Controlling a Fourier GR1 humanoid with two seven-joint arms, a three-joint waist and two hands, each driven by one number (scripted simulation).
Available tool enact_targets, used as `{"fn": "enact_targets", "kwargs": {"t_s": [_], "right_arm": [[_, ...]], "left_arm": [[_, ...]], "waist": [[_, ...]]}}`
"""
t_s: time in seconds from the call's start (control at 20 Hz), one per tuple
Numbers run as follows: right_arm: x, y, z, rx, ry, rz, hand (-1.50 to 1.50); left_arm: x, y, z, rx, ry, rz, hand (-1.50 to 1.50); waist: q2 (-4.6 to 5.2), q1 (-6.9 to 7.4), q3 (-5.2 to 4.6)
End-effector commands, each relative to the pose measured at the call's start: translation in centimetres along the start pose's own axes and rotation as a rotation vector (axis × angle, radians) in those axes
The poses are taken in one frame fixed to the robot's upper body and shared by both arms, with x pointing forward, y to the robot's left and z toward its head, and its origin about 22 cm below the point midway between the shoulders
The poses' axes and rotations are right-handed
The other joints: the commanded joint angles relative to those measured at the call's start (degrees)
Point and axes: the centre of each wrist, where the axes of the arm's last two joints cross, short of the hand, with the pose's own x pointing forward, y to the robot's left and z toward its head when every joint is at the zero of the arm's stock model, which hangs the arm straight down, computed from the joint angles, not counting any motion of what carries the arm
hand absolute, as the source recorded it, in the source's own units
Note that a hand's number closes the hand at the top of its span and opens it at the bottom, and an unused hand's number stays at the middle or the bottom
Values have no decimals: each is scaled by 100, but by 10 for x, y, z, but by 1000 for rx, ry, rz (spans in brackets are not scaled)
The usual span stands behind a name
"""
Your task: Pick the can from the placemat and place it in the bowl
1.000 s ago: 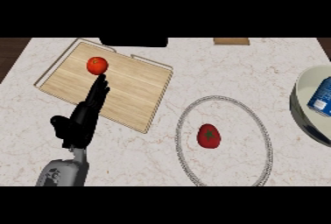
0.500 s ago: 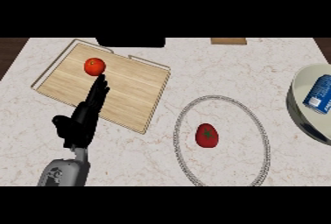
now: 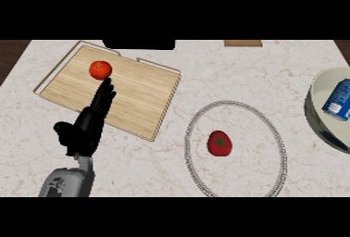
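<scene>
Currently the can [image 3: 338, 100], blue, sits tilted in the bowl [image 3: 315, 111] at the right edge of the view, both cut off by the frame. Left hand [image 3: 85, 129] comes up from the lower left on its grey forearm, fingers [image 3: 104, 95] straight and held together, pointing up over the wooden board [image 3: 137, 92]; thumb sticks out to the left. Fingertips end just below the tomato [image 3: 100, 70] on the board's upper left, can't tell if they touch it. Hand holds nothing. Right hand doesn't show. Centre-right on the marble counter [image 3: 226, 74] lies a round placemat [image 3: 236, 149], seen as a thin grey ring, with a red fruit [image 3: 219, 143] inside it, left of centre. Can and placemat are well apart.
</scene>
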Motion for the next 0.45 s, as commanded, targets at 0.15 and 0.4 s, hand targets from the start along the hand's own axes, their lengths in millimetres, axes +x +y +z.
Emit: {"fn": "enact_targets", "kwargs": {"t_s": [0.15, 0.4], "right_arm": [[-12, -1, 19, 203, -141, -204, -150], [-18, -3, 34, 194, -120, -197, -150]], "left_arm": [[-4, 2, 0, -4, 7, -5, 0], [-6, -2, 5, 9, -7, -4, 0]], "waist": [[12, -76, 17], [14, -69, 31]]}}
